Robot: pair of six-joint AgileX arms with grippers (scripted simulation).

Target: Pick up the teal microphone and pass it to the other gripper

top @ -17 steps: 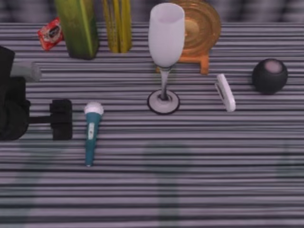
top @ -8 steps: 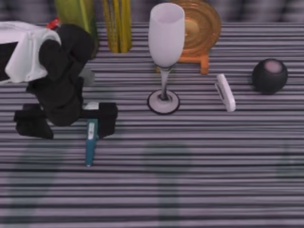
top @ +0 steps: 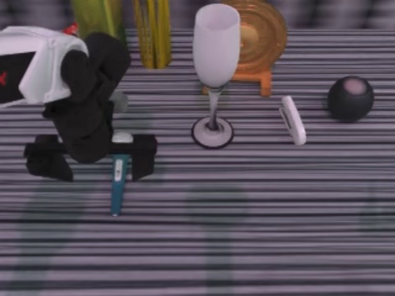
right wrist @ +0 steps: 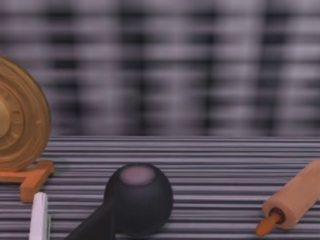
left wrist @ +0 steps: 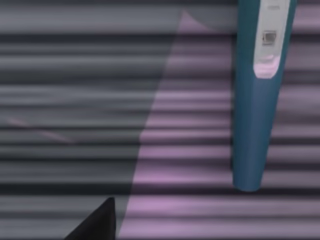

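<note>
While the teal microphone (top: pixel 117 182) lay flat on the striped table (top: pixel 259 203) at the 9 o'clock side of the top view, white head toward 12 o'clock, the left gripper (top: pixel 91 157) hung directly above its head end, jaws apart and straddling the handle without contact.

Flat tabletop (top: pixel 278 209) covered edge to edge in fine horizontal stripes, black, grey and pale violet. Soft grey shadows fall across the near half; light is diffuse and even. Behind the far edge, a blurred backdrop wall (right wrist: pixel 190 65) shows a checkered pattern in the same dark and light greys.
</note>
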